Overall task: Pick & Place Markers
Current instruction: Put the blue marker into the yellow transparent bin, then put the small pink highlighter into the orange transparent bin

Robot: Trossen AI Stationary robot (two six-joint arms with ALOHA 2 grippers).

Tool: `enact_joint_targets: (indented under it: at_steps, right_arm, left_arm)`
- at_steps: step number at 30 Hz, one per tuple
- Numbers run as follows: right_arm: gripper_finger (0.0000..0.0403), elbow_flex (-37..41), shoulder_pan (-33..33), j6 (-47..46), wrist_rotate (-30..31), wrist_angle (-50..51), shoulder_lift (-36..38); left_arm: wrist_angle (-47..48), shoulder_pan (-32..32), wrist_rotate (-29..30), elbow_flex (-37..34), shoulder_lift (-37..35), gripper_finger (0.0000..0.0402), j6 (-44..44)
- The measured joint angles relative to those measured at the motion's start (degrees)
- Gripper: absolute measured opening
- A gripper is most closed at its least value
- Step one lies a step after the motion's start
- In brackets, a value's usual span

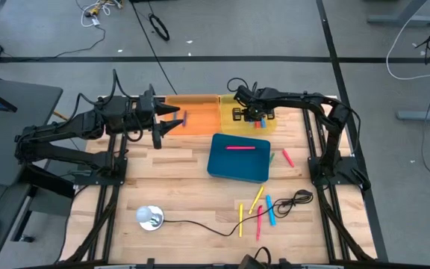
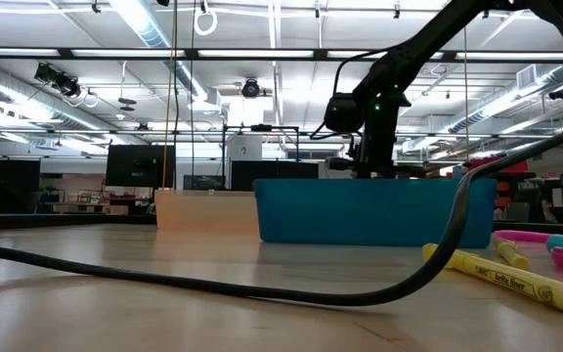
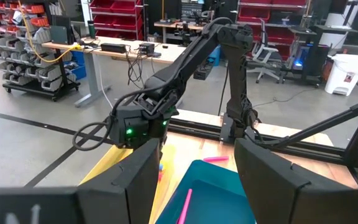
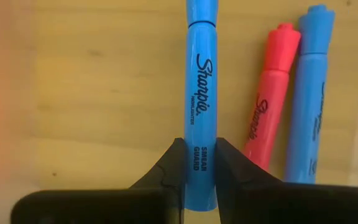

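Observation:
My right gripper (image 1: pixel 254 116) hangs over the yellow tray (image 1: pixel 230 123) at the table's far side, shut on a blue marker (image 4: pixel 201 74). A pink marker (image 4: pixel 269 93) and another blue marker (image 4: pixel 309 87) lie side by side on the tray's floor, next to the held one. One pink marker (image 1: pixel 240 148) lies in the blue bin (image 1: pixel 239 170). Several more markers (image 1: pixel 258 209) are scattered on the table, near and right. My left gripper (image 1: pixel 172 123) is open and raised over the orange tray (image 1: pixel 196 123), holding nothing. My right gripper pinches the blue marker's barrel (image 4: pixel 201 140) between its two fingers, near one end, level with the lower printed lettering. The fingers come from above, pointing steeply down. The marker runs level over the yellow tray's floor; I cannot tell whether it touches the floor.
A black cable (image 1: pixel 200 223) runs along the near part of the table from a round silver object (image 1: pixel 150 217) to a tangle (image 1: pixel 295 200) on the right. In the low view the cable (image 2: pixel 213 284) crosses in front of the bin (image 2: pixel 374 210).

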State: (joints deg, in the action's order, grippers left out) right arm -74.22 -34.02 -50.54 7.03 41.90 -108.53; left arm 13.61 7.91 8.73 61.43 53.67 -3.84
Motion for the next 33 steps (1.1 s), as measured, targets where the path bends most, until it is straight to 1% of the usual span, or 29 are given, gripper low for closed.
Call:
enact_joint_targets:
  at_steps: [7,9,16,21,26,33]
  right_arm:
    - [0.0045,0.0,-0.2,0.2,0.0,-0.8,0.0]
    - [0.0066,0.0,-0.2,0.3,0.0,-0.6,0.0]
    - [0.0158,0.0,-0.4,1.2,-0.8,-0.6,0.0]
    - [0.0198,0.0,-0.4,2.0,-1.1,-1.4,0.0]
    - [0.0215,0.0,-0.4,4.4,-2.7,-2.5,0.0]
    - [0.021,0.0,-0.6,6.6,-3.1,-2.5,0.8]
  left_arm:
    - [0.1,0.0,0.0,0.0,0.0,0.0213,0.0]
    - [0.1,0.0,0.0,0.0,0.0,0.0213,0.0]
    - [1.0,0.0,-0.2,0.0,0.0,0.0213,-0.3]
    - [1.5,0.0,-1.1,0.0,0.0,0.0213,-2.1]
    - [1.5,0.0,-1.1,0.0,0.0,0.0213,-3.1]
    - [1.5,0.0,-1.0,0.0,0.0,0.0213,-3.1]
